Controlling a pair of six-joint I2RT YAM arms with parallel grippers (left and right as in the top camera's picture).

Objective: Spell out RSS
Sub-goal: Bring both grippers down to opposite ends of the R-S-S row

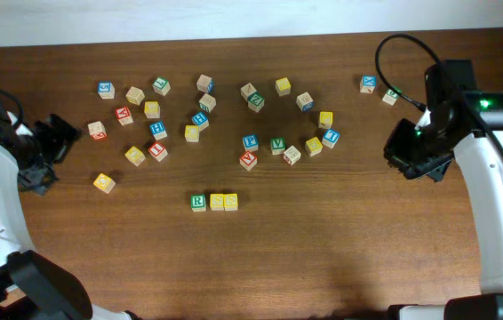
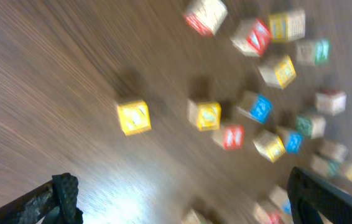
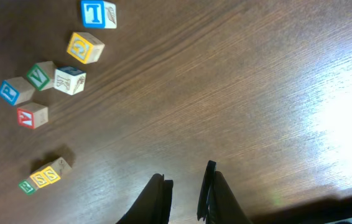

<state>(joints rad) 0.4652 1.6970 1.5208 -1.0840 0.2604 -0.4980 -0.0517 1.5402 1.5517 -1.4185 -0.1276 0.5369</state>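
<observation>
The overhead camera looks straight down on the whole table [image 1: 340, 258] from high up, while both wrist cameras slant low and close, the left sharing its loose cubes [image 2: 204, 116], the right its RSS row [image 3: 43, 177].

Dark wood-grain table [image 1: 323, 258] (bright glare on one part) bordered by a pale strip [image 1: 189, 22].

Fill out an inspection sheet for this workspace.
Surface: brown wooden table, no spills seen.
Job's things: R cube and two yellow cubes in a row with a small gap after the R, front centre.
Clutter: loose letter cubes scattered behind the row.
Pincers: left pincer wide open, empty; right pincer barely parted, empty.
Cables: black cable looped at the right side.
Surroundings: pale strip beyond the far edge.
</observation>
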